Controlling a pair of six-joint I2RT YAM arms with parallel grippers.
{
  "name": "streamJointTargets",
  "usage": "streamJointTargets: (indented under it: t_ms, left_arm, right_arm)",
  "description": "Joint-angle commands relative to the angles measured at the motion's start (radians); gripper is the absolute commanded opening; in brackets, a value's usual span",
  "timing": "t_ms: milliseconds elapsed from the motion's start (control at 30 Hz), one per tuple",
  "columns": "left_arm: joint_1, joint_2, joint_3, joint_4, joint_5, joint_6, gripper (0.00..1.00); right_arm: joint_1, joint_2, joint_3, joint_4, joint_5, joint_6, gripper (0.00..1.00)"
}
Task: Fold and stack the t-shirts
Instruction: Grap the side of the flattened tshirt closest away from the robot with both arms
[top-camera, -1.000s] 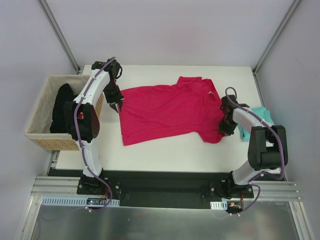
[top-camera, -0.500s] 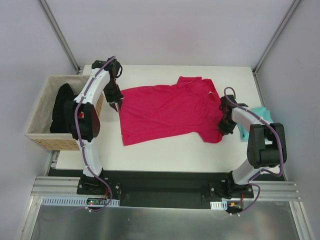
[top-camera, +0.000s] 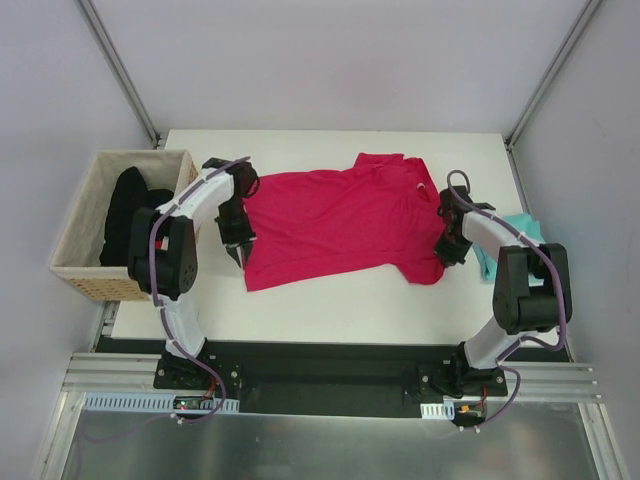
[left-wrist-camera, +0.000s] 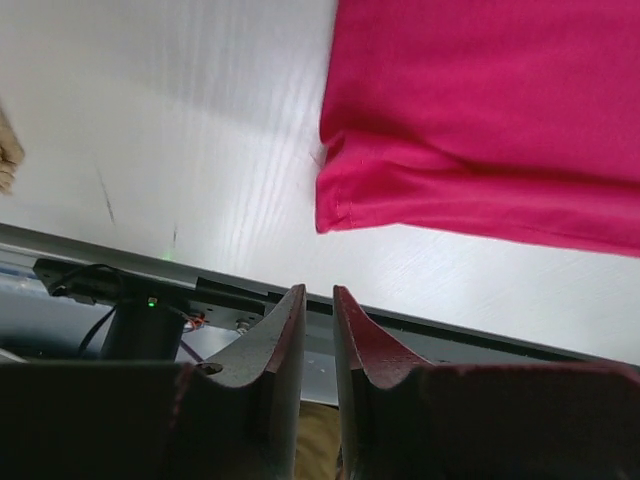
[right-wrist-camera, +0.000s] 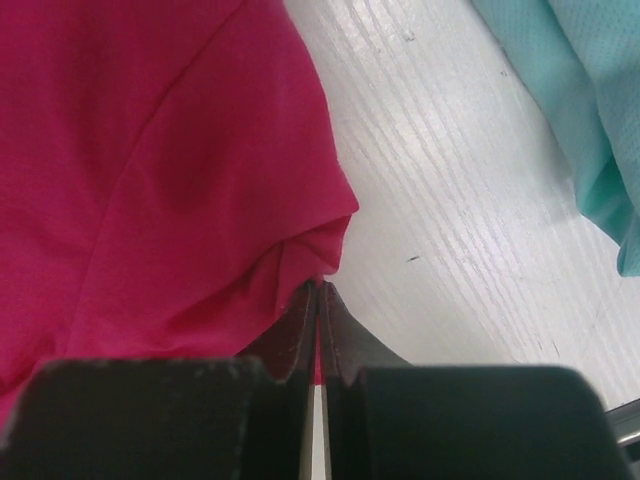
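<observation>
**At the right tool's tips, pink cloth is bunching**

Right at the tips of the right tool (right-wrist-camera: 318, 290), the jaws are pressing together and pinching a small puckered fold at the edge of the pink t-shirt (top-camera: 330, 225), by the look of it a sleeve. Ahead of that tool and off to its left the shirt is spreading flat on the bench (top-camera: 330, 300). Away on its other side, across a strip of bare board, the teal t-shirt (right-wrist-camera: 570, 110) is waiting, well apart from the grip.

Over to the left tool (left-wrist-camera: 318, 300): its jaws are standing a narrow slit apart and gripping nothing. The hem corner of the pink shirt is lying just ahead of its tips, not touching them, with the hem running off to one side.

So here is what the fold is hanging on. The shirt's long axis is running from one tool across to the other, collar end nearer the right tool, hem end nearer the left. Each arm is looking after its own end, and only the right one is holding cloth. I'm judging that the left tool is needing to reach forward and down to that hem corner before any lift is making sense, because pulling from one end alone is likely dragging the shirt rather than folding it.
</observation>
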Motion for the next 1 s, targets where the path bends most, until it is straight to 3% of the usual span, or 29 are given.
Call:
streamJointTargets:
  t_ms: [0, 367, 967]
  left_arm:
    - [-0.057, -0.156, -0.129, 0.012, 0.043, -0.078, 0.17]
    - [-0.095, -0.207, -0.309, 0.059, 0.044, -0.123, 0.17]
    - [-0.093, -0.047, -0.264, 0.154, 0.058, -0.077, 0.17]
  right_arm:
    - [0.015, 0.019, 0.04, -0.019, -0.005, 0.01, 0.01]
    - [0.039, 0.044, 0.063, -0.03, -0.017, 0.016, 0.01]
    - [0.042, 0.013, 0.083, -0.065, 0.0, 0.01, 0.01]
